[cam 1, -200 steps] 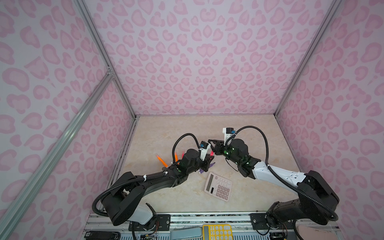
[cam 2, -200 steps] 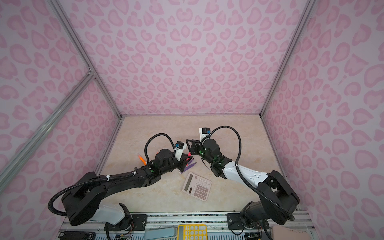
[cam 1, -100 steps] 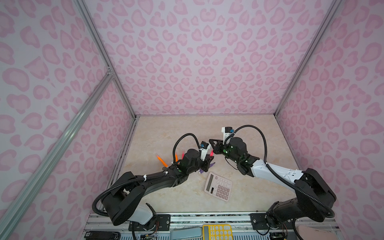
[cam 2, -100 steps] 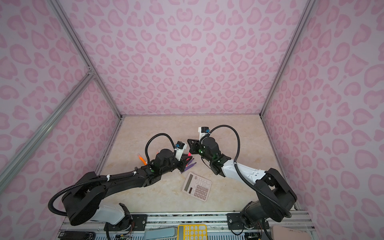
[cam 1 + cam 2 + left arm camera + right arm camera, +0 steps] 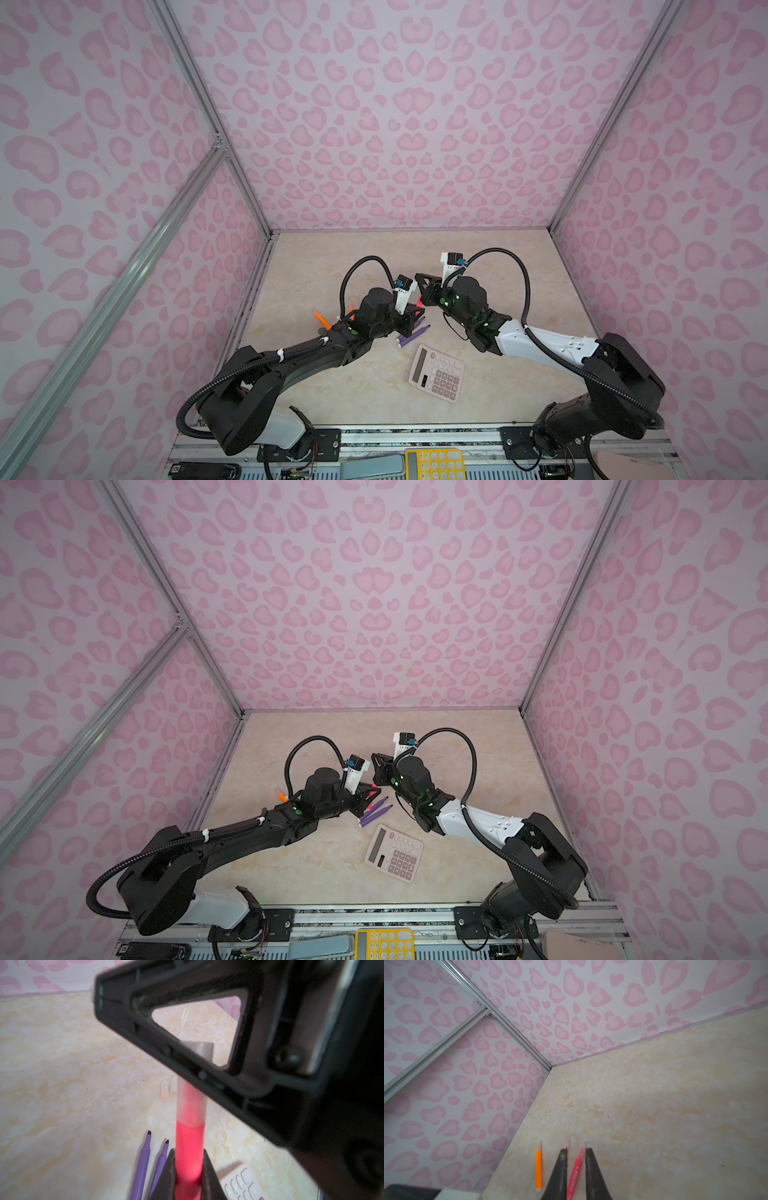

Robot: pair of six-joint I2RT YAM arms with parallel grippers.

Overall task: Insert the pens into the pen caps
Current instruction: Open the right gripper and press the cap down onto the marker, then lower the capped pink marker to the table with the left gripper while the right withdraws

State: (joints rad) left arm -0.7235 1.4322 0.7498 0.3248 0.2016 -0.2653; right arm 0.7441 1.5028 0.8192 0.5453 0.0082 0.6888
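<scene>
Left wrist view: left hand [image 5: 188, 1159] clamps pink-red pen [image 5: 190, 1142], long axis running straight ahead into clear cap [image 5: 191, 1105] pinched by right hand [image 5: 99, 993].

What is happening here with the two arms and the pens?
The left gripper clamps a pink-red pen whose tip sits inside a clear cap. The right gripper is shut on that cap, so this pen looks nearly capped. Two purple pens lie uncapped on the table near a calculator, and two loose caps lie a little farther off.
</scene>
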